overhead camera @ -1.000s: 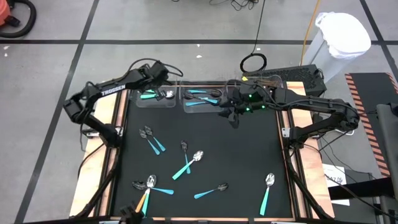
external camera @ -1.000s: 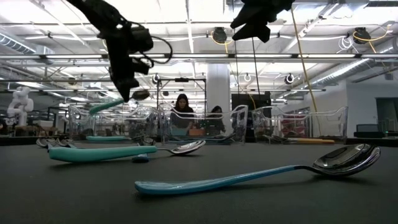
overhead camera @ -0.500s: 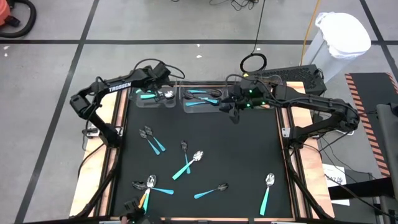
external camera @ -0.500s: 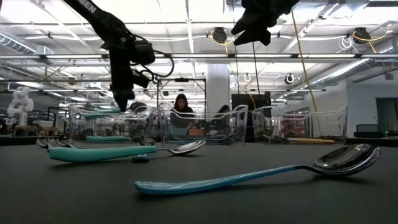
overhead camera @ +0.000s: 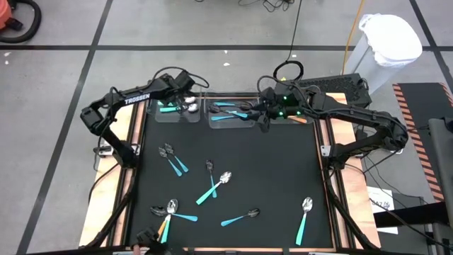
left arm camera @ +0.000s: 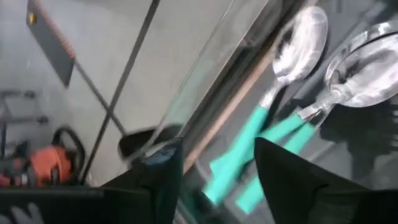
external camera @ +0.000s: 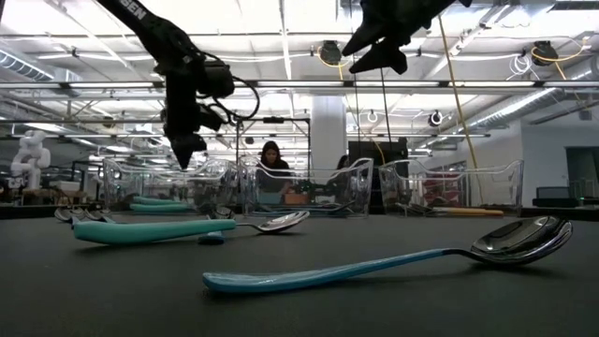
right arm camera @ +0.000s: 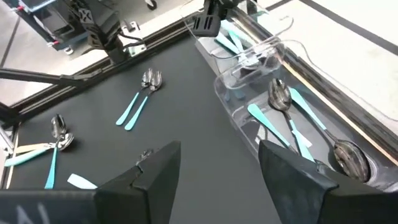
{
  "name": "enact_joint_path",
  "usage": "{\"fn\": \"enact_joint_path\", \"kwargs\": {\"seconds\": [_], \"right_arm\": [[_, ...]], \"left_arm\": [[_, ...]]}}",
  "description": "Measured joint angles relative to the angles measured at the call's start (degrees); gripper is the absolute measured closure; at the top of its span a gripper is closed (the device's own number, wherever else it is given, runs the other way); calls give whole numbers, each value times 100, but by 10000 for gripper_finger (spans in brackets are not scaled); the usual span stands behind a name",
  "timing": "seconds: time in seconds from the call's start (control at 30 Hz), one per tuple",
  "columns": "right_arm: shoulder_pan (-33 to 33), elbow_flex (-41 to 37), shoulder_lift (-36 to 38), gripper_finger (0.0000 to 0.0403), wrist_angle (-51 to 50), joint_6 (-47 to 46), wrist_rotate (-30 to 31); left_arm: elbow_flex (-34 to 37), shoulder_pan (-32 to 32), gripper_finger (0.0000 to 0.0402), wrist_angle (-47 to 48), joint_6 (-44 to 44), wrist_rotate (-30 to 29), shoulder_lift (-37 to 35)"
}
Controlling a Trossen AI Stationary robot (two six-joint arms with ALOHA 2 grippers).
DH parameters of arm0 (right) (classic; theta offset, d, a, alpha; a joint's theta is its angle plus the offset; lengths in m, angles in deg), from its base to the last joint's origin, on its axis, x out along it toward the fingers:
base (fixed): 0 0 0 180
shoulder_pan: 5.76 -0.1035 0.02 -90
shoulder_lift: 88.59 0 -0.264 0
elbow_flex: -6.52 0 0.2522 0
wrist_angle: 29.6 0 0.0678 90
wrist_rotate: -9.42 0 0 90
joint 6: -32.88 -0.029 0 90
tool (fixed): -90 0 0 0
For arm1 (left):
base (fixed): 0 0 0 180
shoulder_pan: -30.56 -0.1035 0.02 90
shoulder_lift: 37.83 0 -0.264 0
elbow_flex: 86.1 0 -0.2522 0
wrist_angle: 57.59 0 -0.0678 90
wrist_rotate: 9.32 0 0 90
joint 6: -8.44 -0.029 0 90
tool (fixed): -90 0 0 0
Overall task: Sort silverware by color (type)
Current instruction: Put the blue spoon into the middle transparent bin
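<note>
My left gripper (overhead camera: 185,101) hangs open over the far-left clear tray (overhead camera: 161,117). Three teal-handled spoons (left arm camera: 273,118) lie in that tray below its fingers; it touches none of them. In the low view it (external camera: 182,150) stands above the tray's wall. My right gripper (overhead camera: 263,120) is open and empty above the right end of the middle clear tray (overhead camera: 209,122), which holds light-blue-handled spoons (right arm camera: 286,118). Several more spoons lie flat on the black mat: a pair (overhead camera: 173,161) at the left, two (overhead camera: 214,185) in the middle, one (overhead camera: 241,217) nearer and one (overhead camera: 304,216) at the near right.
A third clear tray (external camera: 449,187) stands at the far right, under my right arm. Near the front-left corner lie a light-blue spoon (overhead camera: 177,212) and an orange-handled one (overhead camera: 163,228). People sit in the room beyond the table (external camera: 273,159).
My left gripper, which held a teal spoon above the far-left tray, has come down a little and let it go; the spoon now lies in the tray. My right gripper has gone toward the far edge, over the middle tray's right end.
</note>
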Motion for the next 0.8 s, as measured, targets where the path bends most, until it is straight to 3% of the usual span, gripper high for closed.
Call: {"fn": "enact_joint_path", "kwargs": {"seconds": [0.13, 0.3, 0.47, 0.63, 0.8], "right_arm": [[-13, 0, -32, 186, 63, 193, -11], [-13, 0, -33, 193, 294, 238, -24], [-13, 2, -31, 206, 818, -327, -11], [-13, 4, -59, 218, 708, -1121, 8], [-212, 4, -91, 230, 271, -1967, 312]], "left_arm": [[-284, 151, 188, 344, 932, 190, -163], [-586, 407, 187, 280, 1829, 1068, -682], [-669, 903, 187, -240, 2351, 1978, -1462], [-668, 1694, 187, -408, 2739, 1952, -2063], [-490, 2708, 187, -395, 3331, 1550, -2452]]}}
